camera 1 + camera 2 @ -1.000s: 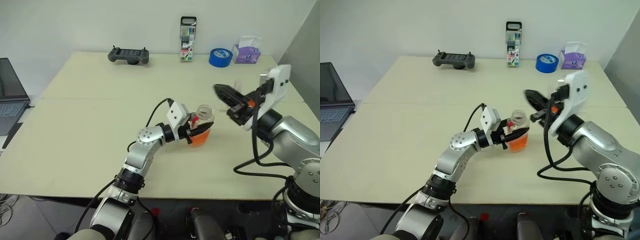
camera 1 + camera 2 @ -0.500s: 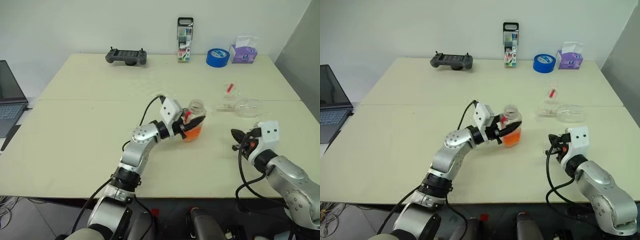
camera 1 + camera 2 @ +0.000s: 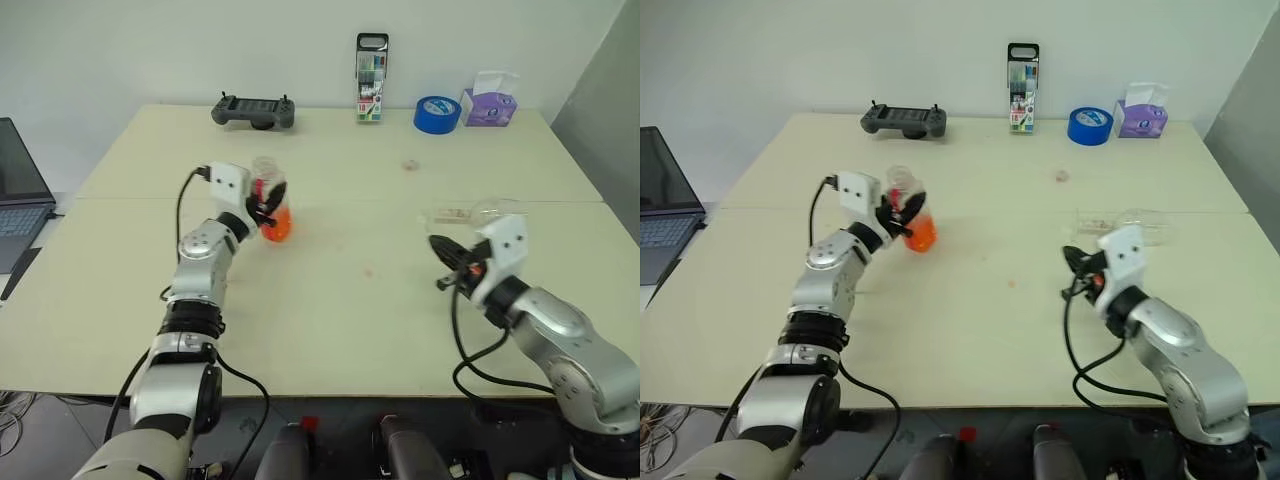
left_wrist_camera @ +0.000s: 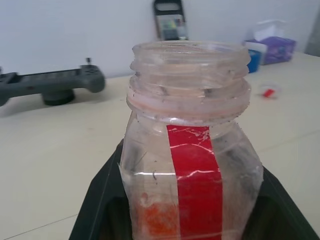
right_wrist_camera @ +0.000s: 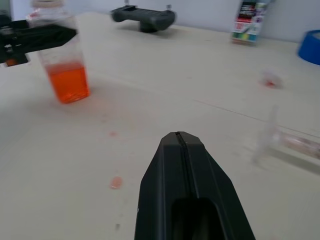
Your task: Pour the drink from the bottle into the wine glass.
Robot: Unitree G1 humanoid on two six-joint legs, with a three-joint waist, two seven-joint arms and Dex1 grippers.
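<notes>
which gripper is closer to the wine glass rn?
Right. The right gripper sits just in front of the wine glass, which lies on its side. The left gripper is far across the table, shut on the bottle.

Nothing here can be read. The bottle [image 4: 190,165] wears a plain red band with no lettering on it. The marker case [image 3: 372,78] at the far edge of the table [image 3: 330,300] has coloured print, too small to make out.
</notes>
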